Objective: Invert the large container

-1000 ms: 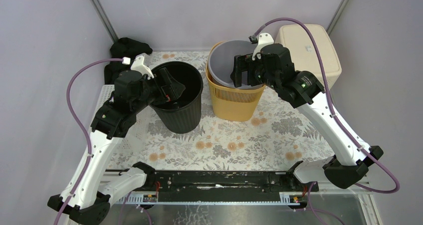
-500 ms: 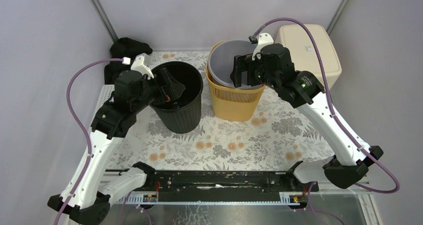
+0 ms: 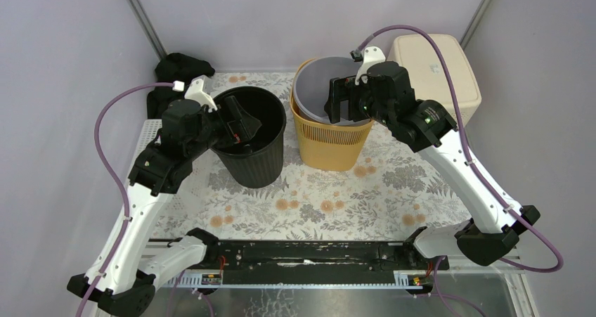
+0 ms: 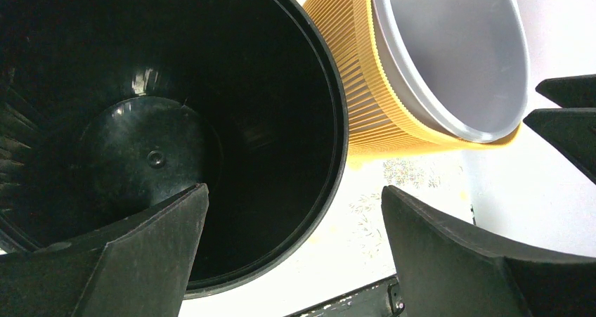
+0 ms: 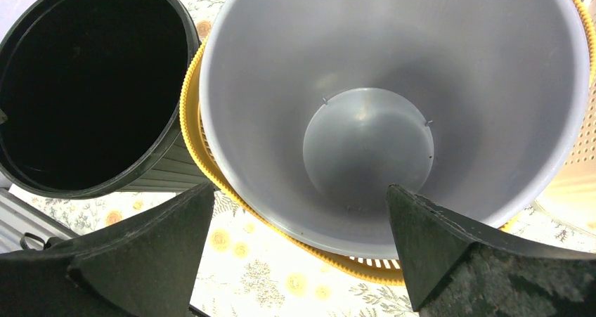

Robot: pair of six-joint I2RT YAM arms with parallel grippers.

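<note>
While upright at far centre of the counter (image 3: 337, 197), the basket (image 3: 330, 145), judged the large container, holds 1 grey bin (image 3: 313, 85); black bin (image 3: 253, 162) just left. Likely light, stiff plastic: grip the rim. Right gripper (image 3: 337, 104) open above its near-left rim; left gripper (image 3: 241, 124) open astride black bin's rim.

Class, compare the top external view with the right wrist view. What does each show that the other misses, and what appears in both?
Only the top external view shows the black cloth at the back left. Only the right wrist view shows the round floor of the grey bin. Both show the black bin, upright and open, beside the yellow basket that holds the grey bin, on the flowered table cover.
</note>
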